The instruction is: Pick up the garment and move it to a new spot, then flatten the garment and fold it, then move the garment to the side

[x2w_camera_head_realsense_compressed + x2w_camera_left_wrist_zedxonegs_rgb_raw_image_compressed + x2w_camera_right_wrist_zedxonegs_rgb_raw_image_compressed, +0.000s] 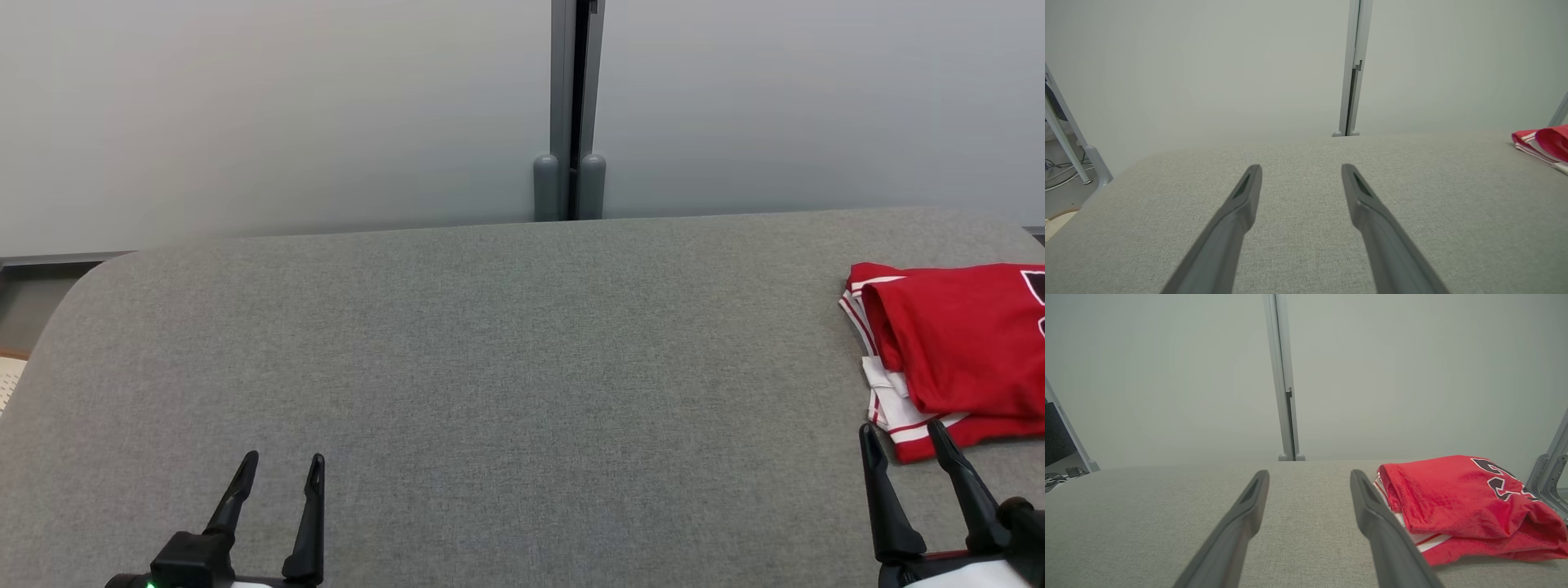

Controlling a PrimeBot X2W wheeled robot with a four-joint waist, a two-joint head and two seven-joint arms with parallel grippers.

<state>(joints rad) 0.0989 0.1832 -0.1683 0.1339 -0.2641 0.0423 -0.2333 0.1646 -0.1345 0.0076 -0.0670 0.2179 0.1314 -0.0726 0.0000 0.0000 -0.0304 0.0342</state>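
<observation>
Far to the left of the grey post [570,106] that divides the pale wall panels, and on the robot's side of it, the left gripper [284,459] is over the grey fabric-covered table [522,367]. Its two dark fingers are spread wide and nothing lies between them. From the left wrist view the bare grey cloth runs from those fingers to the foot of the post, which stands just behind the table's far edge. Far to the right of the post, again on the robot's side, the right gripper [900,428] has its fingers parted just as widely and grips nothing. The garment [963,343] lies furthest right of the post, at the table's right end. It is a red piece with white striped trim and dark lettering, folded into a loose bundle, and the head view's right edge cuts it off. Its near hem is just beside the right gripper's outer finger; the two do not touch.
</observation>
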